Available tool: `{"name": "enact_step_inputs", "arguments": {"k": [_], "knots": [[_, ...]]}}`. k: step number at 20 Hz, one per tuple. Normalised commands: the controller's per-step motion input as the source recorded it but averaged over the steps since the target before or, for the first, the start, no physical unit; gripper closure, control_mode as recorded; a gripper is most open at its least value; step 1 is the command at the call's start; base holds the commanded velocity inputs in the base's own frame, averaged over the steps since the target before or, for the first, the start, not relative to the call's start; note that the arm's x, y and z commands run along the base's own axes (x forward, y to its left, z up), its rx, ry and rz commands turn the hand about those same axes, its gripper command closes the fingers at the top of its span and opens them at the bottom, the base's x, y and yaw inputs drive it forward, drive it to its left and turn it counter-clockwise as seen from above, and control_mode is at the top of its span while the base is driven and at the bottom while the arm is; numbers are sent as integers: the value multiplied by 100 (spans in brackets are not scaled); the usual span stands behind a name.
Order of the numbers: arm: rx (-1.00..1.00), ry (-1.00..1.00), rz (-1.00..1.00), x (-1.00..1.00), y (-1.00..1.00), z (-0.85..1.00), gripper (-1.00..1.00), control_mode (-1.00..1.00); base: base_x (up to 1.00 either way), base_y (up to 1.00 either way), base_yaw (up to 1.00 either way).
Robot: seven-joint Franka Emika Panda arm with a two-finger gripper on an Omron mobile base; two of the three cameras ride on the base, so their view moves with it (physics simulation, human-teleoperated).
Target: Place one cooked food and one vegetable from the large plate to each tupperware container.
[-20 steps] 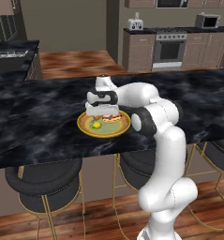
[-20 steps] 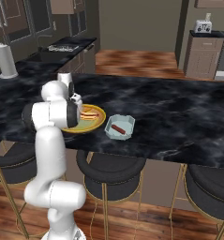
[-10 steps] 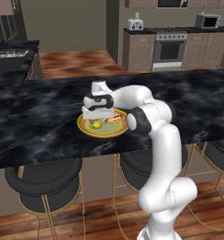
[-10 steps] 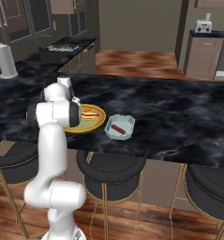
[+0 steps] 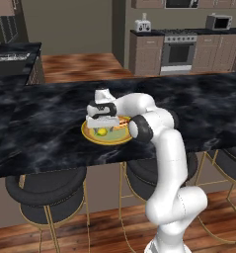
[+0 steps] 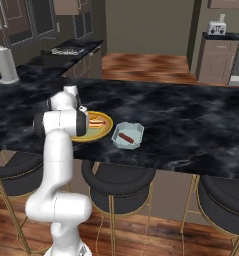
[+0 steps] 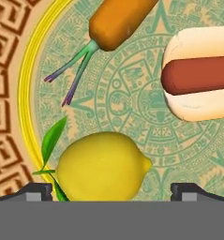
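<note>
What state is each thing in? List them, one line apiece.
End effector: open, low over the lemon.
Lemon: on the plate, between the fingertips, not gripped.
Carrot: lying on the plate.
Hot dog: in its bun on the plate.
Plate: still holds food.
Container: holds one sausage.

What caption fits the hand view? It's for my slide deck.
Open gripper poised over a lemon, beside a carrot and a hot dog on the large plate.
</note>
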Motion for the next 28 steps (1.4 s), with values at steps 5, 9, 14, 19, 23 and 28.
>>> {"name": "enact_step_inputs", "arguments": {"k": [5, 9, 14, 19, 23, 28], "knots": [[0, 0, 0, 17, 1, -10, -100, -100, 0, 0, 0], [0, 0, 0, 6, 6, -1, -100, -100, 0, 0, 0], [0, 9, 0, 0, 0, -21, -100, -100, 0, 0, 0], [0, 6, 0, 0, 0, -14, -100, -100, 0, 0, 0], [0, 1, 0, 0, 0, -4, 100, -100, 0, 0, 0], [0, 2, 0, 0, 0, -3, 100, -100, 0, 0, 0]]}}
